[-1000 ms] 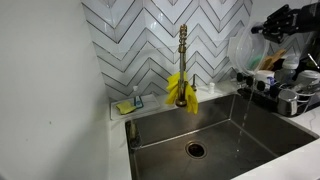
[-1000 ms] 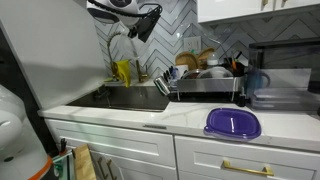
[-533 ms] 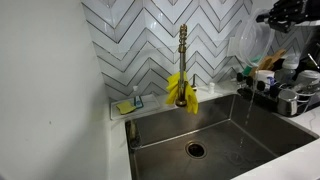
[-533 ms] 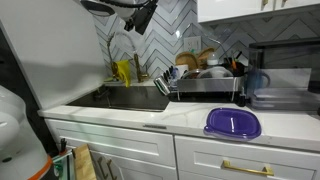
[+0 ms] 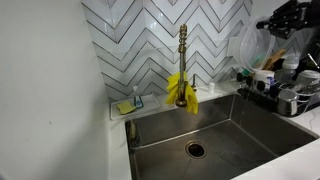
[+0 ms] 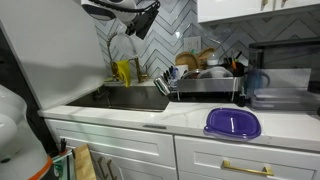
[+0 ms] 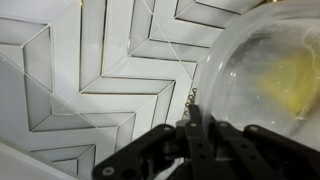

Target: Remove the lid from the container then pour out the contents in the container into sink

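Observation:
The container (image 5: 246, 45) is cloudy-clear plastic. It is held tilted high above the right end of the steel sink (image 5: 220, 125). It also shows in an exterior view (image 6: 121, 44) and fills the right of the wrist view (image 7: 268, 70). My gripper (image 5: 283, 18) is shut on the container's rim; the wrist view shows its fingers (image 7: 190, 125) pinching the thin wall. The gripper also shows in an exterior view (image 6: 146, 20). A purple lid (image 6: 232, 123) lies on the counter, away from the sink. A faint stream is visible under the container.
A tall brass faucet (image 5: 183, 50) with a yellow cloth (image 5: 181, 90) stands behind the basin, above the dark drain (image 5: 195, 150). A sponge (image 5: 125, 106) lies at the back left corner. A full dish rack (image 6: 205, 80) stands next to the sink. The chevron-tiled wall (image 7: 90, 70) is close behind.
The thin stream falling from the container into the sink has faded. The gripper rose slightly with the container, then shifted back a little.

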